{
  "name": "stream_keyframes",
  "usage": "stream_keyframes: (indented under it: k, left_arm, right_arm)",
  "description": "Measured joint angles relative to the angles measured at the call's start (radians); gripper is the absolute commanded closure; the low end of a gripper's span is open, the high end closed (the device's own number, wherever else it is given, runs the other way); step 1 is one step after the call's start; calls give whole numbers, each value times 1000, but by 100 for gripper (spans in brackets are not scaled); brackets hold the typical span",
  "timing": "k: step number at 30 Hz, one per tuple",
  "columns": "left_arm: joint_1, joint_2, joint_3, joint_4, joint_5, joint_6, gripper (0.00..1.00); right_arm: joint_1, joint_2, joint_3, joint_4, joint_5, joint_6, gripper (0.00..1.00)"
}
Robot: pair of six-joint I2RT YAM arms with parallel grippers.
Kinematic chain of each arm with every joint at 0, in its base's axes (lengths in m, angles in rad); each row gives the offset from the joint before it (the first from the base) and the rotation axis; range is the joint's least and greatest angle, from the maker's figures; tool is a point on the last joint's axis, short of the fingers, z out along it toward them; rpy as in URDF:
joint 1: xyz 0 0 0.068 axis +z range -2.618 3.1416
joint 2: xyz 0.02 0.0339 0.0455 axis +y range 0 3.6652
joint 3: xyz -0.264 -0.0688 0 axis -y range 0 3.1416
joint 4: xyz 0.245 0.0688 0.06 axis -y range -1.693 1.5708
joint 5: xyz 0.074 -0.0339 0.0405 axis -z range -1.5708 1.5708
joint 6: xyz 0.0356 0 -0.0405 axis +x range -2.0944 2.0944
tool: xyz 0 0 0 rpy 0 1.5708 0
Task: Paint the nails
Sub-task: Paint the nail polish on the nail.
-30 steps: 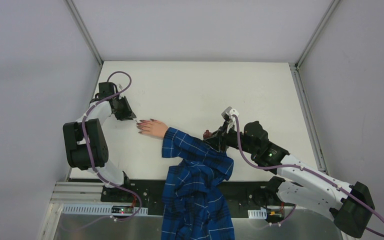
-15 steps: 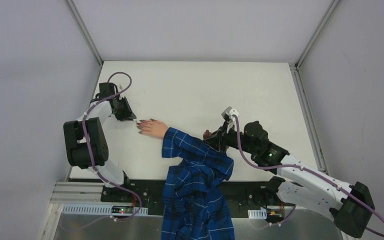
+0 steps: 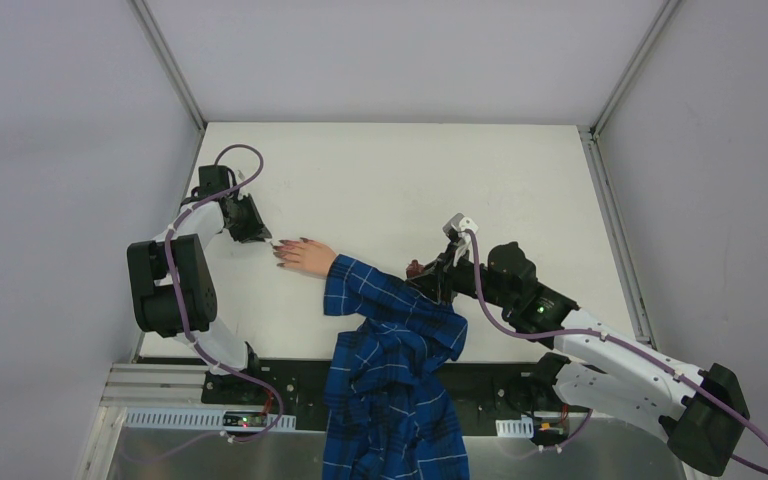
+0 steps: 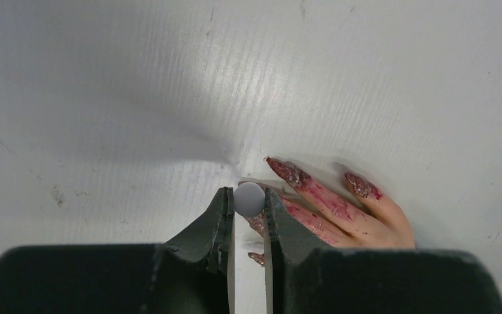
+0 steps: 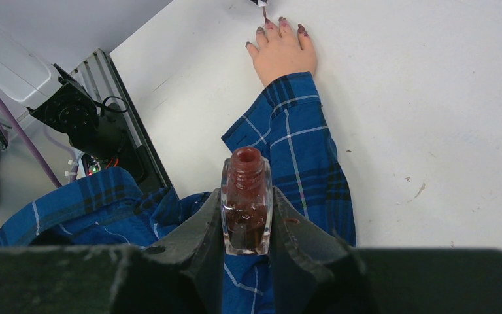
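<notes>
- Left hand: pinching the white brush cap. I am holding it over the fingertips of the pale dummy hand, which is lying flat on the desk.
- Nails: dark red and smeared, sitting just beside the cap.
- Right hand: clamping the open polish bottle beside the plaid sleeve.
- Change over the last second: none showing. I am judging that the brush is dwelling on one nail, with the stroke unfinished.

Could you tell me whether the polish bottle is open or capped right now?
Open: the polish bottle, gripped by the right hand, shows a bare neck, no cap.
</notes>
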Motion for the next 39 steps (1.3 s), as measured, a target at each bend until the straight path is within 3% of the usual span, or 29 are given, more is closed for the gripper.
stream_keyframes:
  k: [39]
  left_arm:
    - [1, 14, 0, -8, -25, 0, 100]
  right_arm:
    - [0, 0, 0, 0, 0, 0, 100]
